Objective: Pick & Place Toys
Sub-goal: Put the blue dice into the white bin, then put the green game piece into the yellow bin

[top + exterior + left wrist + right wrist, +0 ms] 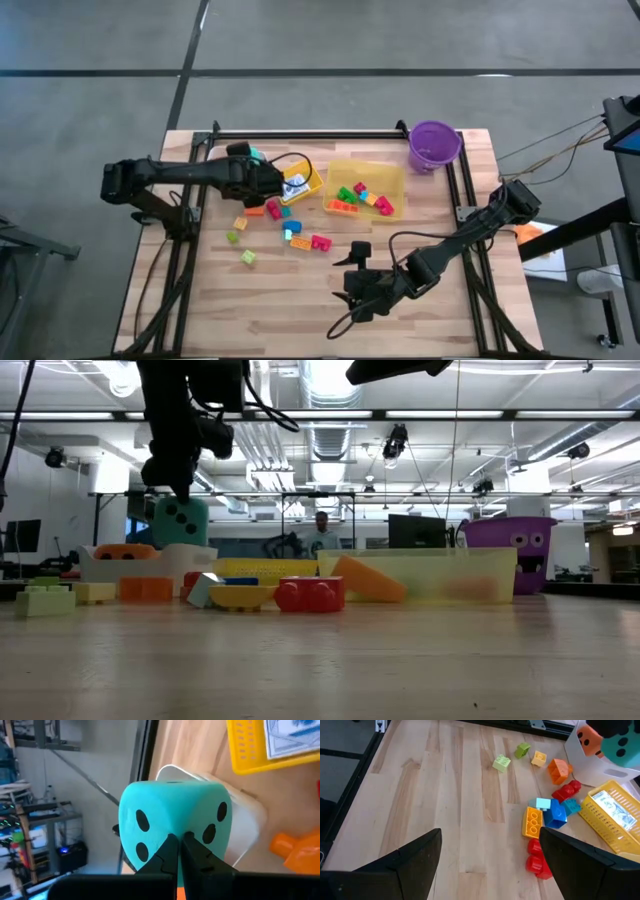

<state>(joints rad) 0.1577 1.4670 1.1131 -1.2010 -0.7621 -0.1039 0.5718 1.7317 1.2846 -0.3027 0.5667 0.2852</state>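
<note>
My left gripper [180, 842] is shut on the teal dotted die [172, 815], just above a white bin [150, 560] at the table's far left. The bin holds the orange die [590, 740]. The die also shows in the low view [180, 520]. Bright plastic bricks [285, 225] lie loose on the wood in front of the bins, and more lie in the big clear-yellow bin [392, 175]. The card box [295, 735] lies in a small yellow bin [312, 187]. My right gripper [490, 865] is open and empty over the table's near middle. My left gripper pinches the teal die at an edge where two dotted faces meet [175, 831], between its two fingertips. The fingers come from above, pointing down [178, 485]. The die hangs below them, over the white bin; whether its underside touches the bin's rim, I cannot tell.
A purple bucket [433, 145] stands at the far right corner. A black frame rail [300, 133] runs along the far edge, with side rails left and right. Bare wood lies at the near left [230, 310]. A person [320, 532] stands in the room behind.
</note>
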